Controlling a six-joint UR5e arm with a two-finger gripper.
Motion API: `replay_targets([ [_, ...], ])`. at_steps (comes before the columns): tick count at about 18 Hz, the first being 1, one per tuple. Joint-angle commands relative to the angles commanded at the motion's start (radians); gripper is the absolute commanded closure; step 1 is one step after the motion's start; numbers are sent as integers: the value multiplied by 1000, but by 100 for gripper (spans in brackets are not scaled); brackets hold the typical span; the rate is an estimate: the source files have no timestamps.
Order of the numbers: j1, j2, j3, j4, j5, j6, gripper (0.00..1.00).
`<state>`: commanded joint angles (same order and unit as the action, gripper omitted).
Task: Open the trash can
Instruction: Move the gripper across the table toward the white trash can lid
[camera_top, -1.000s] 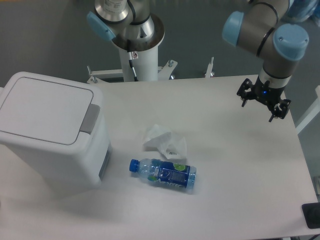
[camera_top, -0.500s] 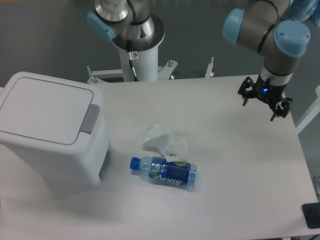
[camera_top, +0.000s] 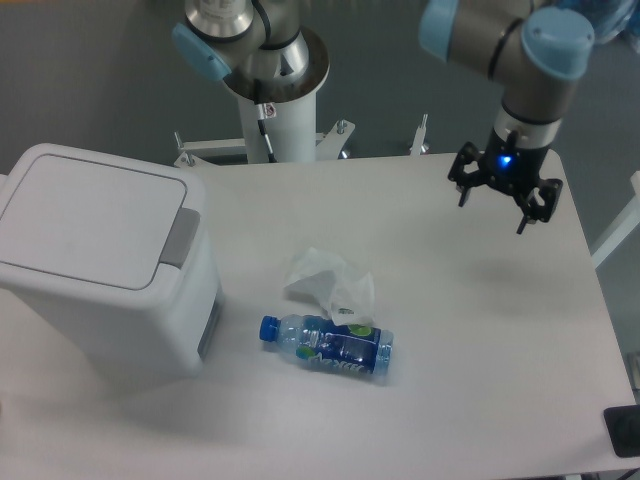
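The trash can (camera_top: 100, 260) is a large white boxy bin at the left of the table. Its flat lid (camera_top: 85, 215) lies shut, with the grey push-button tab (camera_top: 180, 237) on its right edge. My gripper (camera_top: 498, 200) hangs above the table's far right part, far from the bin. Its fingers are spread and hold nothing.
A crumpled white tissue (camera_top: 328, 281) lies mid-table. A blue plastic bottle (camera_top: 328, 346) lies on its side just in front of it. The arm's white base column (camera_top: 270, 110) stands behind the table. A dark object (camera_top: 622, 432) sits at the lower right corner.
The gripper has moved left and slightly away from the right edge, towards the table's middle. The bin, tissue and bottle stay put.
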<state>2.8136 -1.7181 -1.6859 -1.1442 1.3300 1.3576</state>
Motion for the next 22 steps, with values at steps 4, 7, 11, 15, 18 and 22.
replay_targets([
  [4,-55,43,32,-115,-18,-55,0],
  [7,-164,22,135,-198,-26,-211,0],
  [11,-262,-60,348,-411,-40,-371,0],
  [15,-293,-67,371,-456,-83,-474,0],
  [18,-347,-61,371,-450,-97,-605,0],
  [22,-382,-67,391,-405,-153,-741,0],
])
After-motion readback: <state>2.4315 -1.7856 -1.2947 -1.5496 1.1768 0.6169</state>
